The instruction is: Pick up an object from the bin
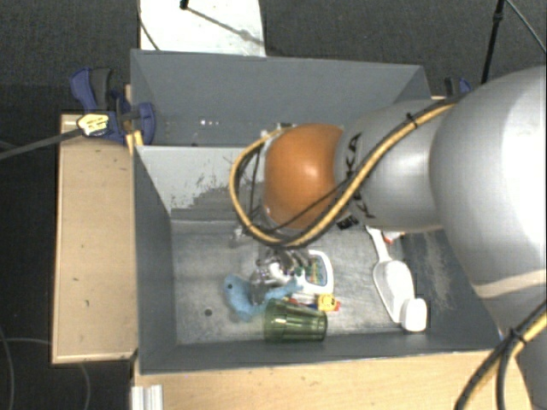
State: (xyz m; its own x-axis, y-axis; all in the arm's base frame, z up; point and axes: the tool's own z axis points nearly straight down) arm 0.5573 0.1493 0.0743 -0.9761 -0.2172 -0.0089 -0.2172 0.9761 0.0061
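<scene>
So the arm (479, 169) comes in from 3 o'clock and hangs over a good chunk of the bin (158, 254), with its orange cover (299, 173) sitting right above the gripper (275, 272). The gripper is down low, a little toward 9 o'clock from the middle of the floor, over a small heap. Whether it's spread wide or pinched narrow I honestly can't tell (the cover and cables hide most of it). Nearest stuff: a blue thing (242, 298) at its 8 o'clock, so close I can't say if they touch, and a white-and-green packet (316, 270) just beside it at 3 o'clock. A dark green cup (295, 324) lies on its side at the gripper's 5 o'clock, near the 6 o'clock wall, up against the blue thing. A small yellow-and-red bit (326, 302) sits between packet and cup. Well apart from all that, out toward 3 o'clock on the floor, lies a white scoop (391, 284) with a white cap (414, 314) at its 5 o'clock end.
</scene>
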